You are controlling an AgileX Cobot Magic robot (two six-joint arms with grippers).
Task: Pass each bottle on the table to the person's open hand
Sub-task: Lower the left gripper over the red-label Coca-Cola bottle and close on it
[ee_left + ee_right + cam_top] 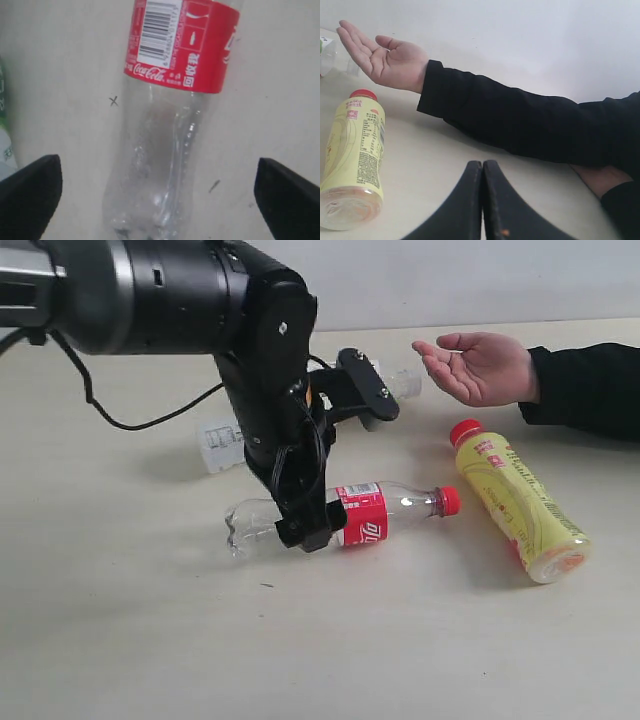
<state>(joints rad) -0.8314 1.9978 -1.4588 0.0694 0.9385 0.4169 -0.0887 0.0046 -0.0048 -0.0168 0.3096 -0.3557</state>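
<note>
The clear bottle with red label and cap (375,515) lies on its side on the table (120,640). My left gripper (338,460) hangs over its clear lower half, open wide, one finger on each side of the bottle (175,60) and apart from it. The yellow bottle (518,502) lies to the right. One green-white bottle (220,445) shows behind the left arm, another (402,383) beside the person's open hand (480,365), which is held palm up. My right gripper (482,167) is shut on nothing, high over the table near the yellow bottle (355,155).
The person's black sleeve (520,120) stretches across the table's far right. A black cable (130,422) trails from the left arm over the tabletop. A green-white bottle edge (4,140) shows next to the left gripper's finger.
</note>
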